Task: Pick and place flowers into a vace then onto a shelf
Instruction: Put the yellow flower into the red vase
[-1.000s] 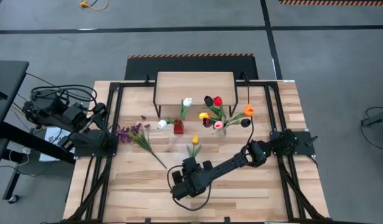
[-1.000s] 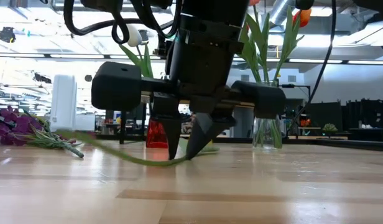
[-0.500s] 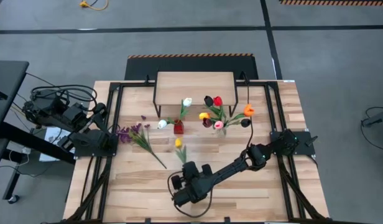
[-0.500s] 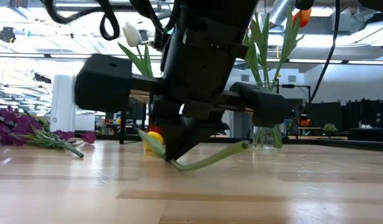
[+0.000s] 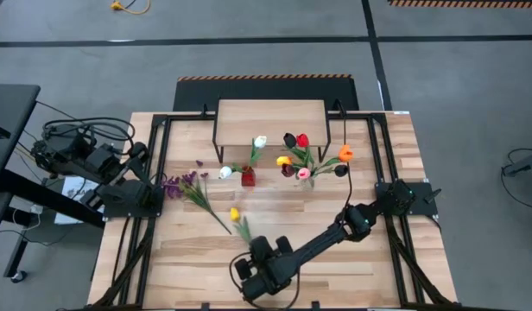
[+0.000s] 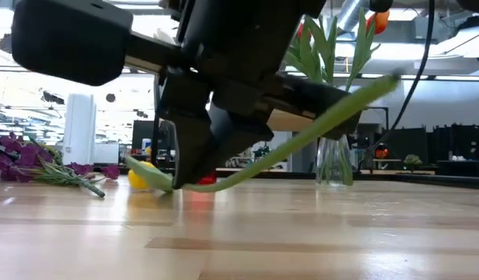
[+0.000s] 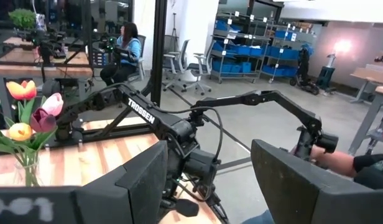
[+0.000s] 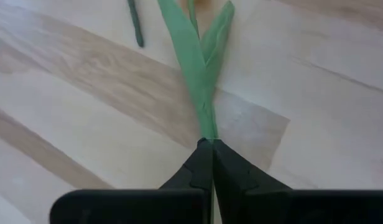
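A yellow tulip (image 5: 234, 213) with green leaves is caught in my right gripper (image 5: 252, 249), which is shut on its stem near the table's near edge. In the low view its yellow head (image 6: 141, 176) sits low by the tabletop. A glass vase (image 5: 306, 177) holds several tulips (image 5: 294, 141) in front of the wooden shelf (image 5: 270, 119). A small red vase (image 5: 248, 178) carries white tulips. Purple blossoms (image 5: 186, 185) lie flat on the table. My left gripper (image 7: 209, 149) is open, parked at the table's left edge. My right gripper pinches the yellow tulip's green stem (image 8: 206, 134) between its two fingers, just behind the leaves. The fingers (image 6: 194, 159) come from above, pointing down, and lie across the stem. The stem's free end (image 6: 383, 82) slants up behind the fingers, while the head end stays low at the tabletop.
The purple blossoms' stem end (image 5: 224, 228) lies close to the left of the held tulip. The black frame rails (image 5: 158, 164) run along the table's left and right sides. Bare planks (image 5: 361, 259) lie right of the right arm.
My right gripper has moved toward the table's near edge and somewhat left, closing on the stem. The yellow tulip has been dragged with it and turned about: its head now points toward the far left and its free stem end has swung up off the table.
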Action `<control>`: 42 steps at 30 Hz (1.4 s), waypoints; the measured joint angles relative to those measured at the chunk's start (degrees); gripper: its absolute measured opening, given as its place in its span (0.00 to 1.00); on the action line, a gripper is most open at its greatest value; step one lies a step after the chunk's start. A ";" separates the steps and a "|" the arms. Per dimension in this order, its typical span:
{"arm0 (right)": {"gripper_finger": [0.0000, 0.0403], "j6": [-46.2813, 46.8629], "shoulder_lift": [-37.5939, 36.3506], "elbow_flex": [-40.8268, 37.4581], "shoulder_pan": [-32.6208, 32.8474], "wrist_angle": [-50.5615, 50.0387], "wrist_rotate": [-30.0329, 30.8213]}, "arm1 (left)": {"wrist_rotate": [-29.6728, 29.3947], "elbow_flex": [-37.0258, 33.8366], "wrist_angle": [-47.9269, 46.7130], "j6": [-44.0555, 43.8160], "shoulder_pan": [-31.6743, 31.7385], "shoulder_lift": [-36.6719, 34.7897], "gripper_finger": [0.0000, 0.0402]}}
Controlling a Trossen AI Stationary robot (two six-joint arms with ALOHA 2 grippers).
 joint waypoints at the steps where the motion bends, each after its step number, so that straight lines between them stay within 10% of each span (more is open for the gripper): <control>1: 0.00 -0.08 0.00 0.00 0.05 -0.04 0.13 | -0.01 0.00 0.00 0.74 0.00 0.00 0.55; 23: 0.00 -17.87 -5.89 0.11 2.40 9.23 21.26 | -1.54 0.04 -8.98 8.86 0.00 0.31 0.55; 35: 0.00 -52.40 -9.91 0.19 4.07 36.95 39.11 | -5.05 0.04 -8.61 5.74 -0.02 0.26 0.55; 42: 0.00 -81.38 -10.08 0.15 3.70 62.28 39.79 | -9.07 -6.91 2.35 1.10 -0.01 -2.70 0.55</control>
